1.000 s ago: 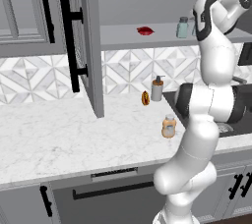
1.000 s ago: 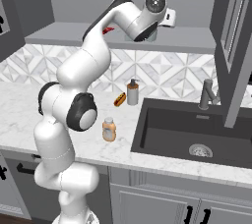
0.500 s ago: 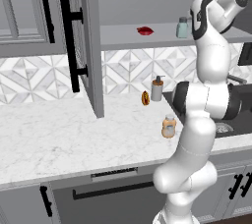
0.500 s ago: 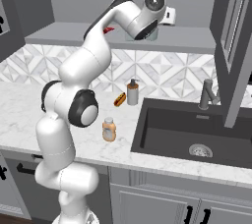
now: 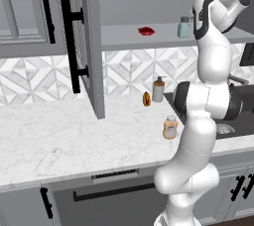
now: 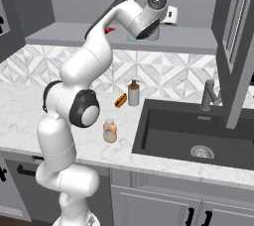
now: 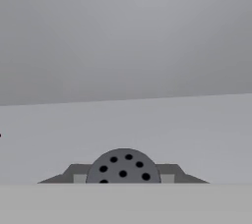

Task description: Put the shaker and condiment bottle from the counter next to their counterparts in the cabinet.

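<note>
Shaker cap (image 7: 123, 166), grey and pierced with dark holes, sits between the gripper's (image 7: 123, 178) two finger tips in the hand view, so the closed jaws have hold of the shaker, above the pale cabinet shelf (image 7: 147, 129). In the right base view the hand is over that shelf (image 6: 198, 39), with a patch of pale teal (image 6: 149, 34) showing behind the wrist; whether that is the held shaker or its twin I cannot tell. From the left base view a teal, grey-capped shaker (image 5: 184, 27) stands on the shelf toward its right end, just beside the arm, and the red squat item (image 5: 146, 30) lies well to its left on the same shelf. The cabinet door (image 5: 87, 46) with its black bar handle (image 5: 69, 41) hangs open. Down on the counter (image 5: 59, 141), the condiment bottle (image 5: 170, 127) stands near the front edge, close to the sink's (image 6: 198, 136) left rim. Farther back, by the wall, are the grey pump dispenser (image 5: 158, 89) and the tiny orange-brown item (image 5: 146, 99) just beside it.
</note>
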